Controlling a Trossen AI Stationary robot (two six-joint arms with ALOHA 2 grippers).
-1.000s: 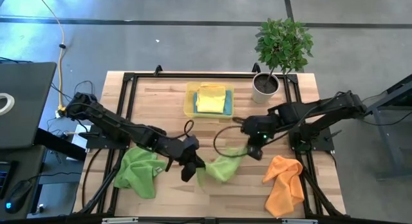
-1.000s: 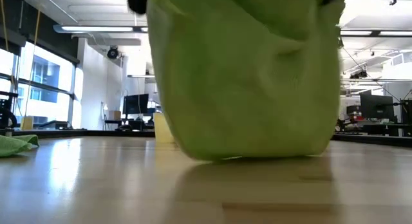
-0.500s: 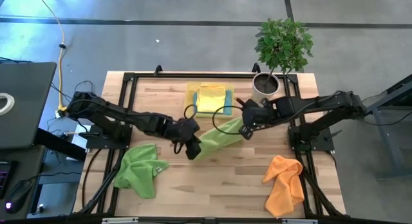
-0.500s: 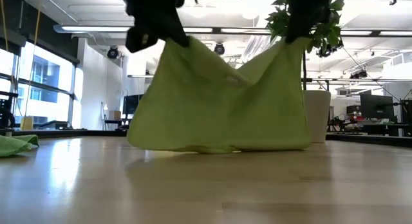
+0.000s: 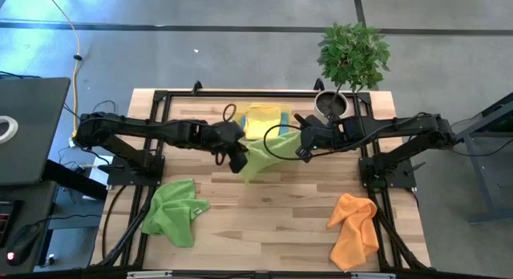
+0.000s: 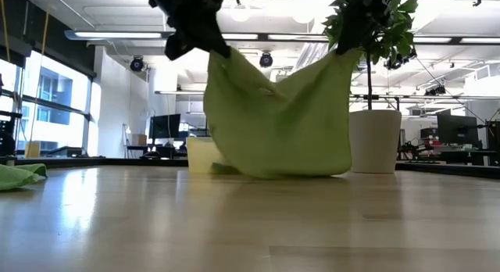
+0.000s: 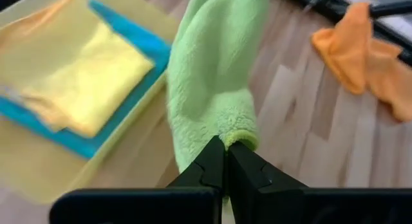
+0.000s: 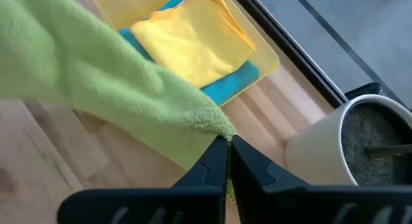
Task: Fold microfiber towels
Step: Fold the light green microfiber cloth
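Note:
A green microfiber towel [image 5: 268, 156] hangs between my two grippers just in front of the yellow tray [image 5: 236, 131], its lower edge [image 6: 273, 173] on the table. My left gripper [image 5: 238, 161] is shut on its left corner and my right gripper [image 5: 302, 151] on its right corner. The tray holds a folded yellow towel [image 5: 261, 121] lying on a blue one [image 8: 228, 82]. A second green towel [image 5: 175, 212] lies crumpled at the near left. An orange towel [image 5: 354, 227] lies crumpled at the near right. My left gripper pinches a corner of the green towel [image 7: 239, 138] between its two fingertips, slanting down from the table's left. The cloth falls away below the fingers. My right gripper pinches the opposite corner [image 8: 217, 126] at its fingertips, slanting down from the table's right. The top edge sags between the two holds.
A white pot with a plant [image 5: 330, 107] stands at the far right, close to my right arm. The black frame rail [image 5: 256, 93] runs along the far edge. Bare wood [image 5: 264, 231] lies between the two crumpled towels.
Both grippers have carried the green towel from the near middle toward the far edge, up to the tray. The towel has stayed hanging between them with its lower edge trailing along the table. Both stay shut.

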